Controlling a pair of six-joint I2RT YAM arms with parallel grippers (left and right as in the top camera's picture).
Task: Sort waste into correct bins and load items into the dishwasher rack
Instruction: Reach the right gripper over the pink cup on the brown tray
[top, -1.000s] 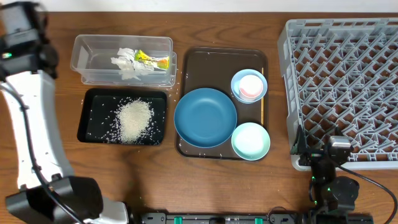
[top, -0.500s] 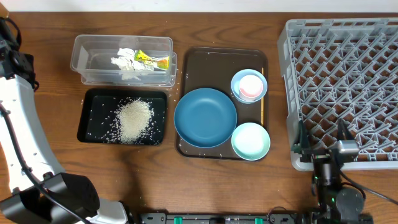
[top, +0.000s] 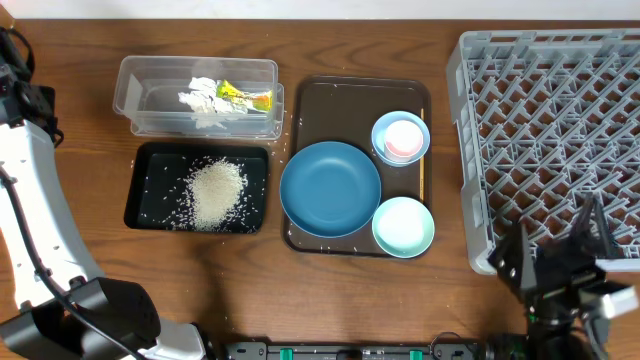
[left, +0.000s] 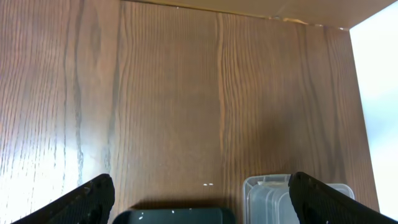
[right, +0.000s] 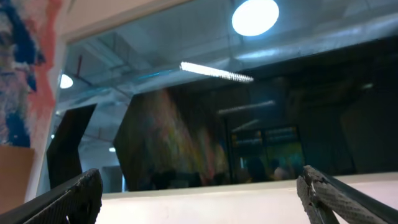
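Note:
The clear tub (top: 140, 95) holds crumpled tissue (top: 200, 103) and the yellow-orange wrapper (top: 246, 97). The black tray (top: 150, 195) holds a heap of rice (top: 215, 192). The dark-blue dish (top: 330, 189), mint-green bowl (top: 403, 227) and light-blue bowl (top: 383, 128) with the pink cup (top: 404, 139) inside sit on the brown tray. The grey rack (top: 550, 130) stands at the right. My right gripper (top: 558, 255) is open and empty at the rack's front edge; its wrist view shows only the room. My left gripper (left: 199, 190) is open and empty left of the tub (left: 273, 196) and black tray (left: 174, 216). I cannot make out chopsticks.
The brown serving tray (top: 335, 100) lies between the bins and the rack. My left arm (top: 40, 200) runs along the table's left edge. Scattered rice grains lie on the wood around the black tray and brown tray.
My right gripper has swung up and to the right at the rack's front edge, fingers now spread. My left arm's upper end has drawn back out of the top-left corner.

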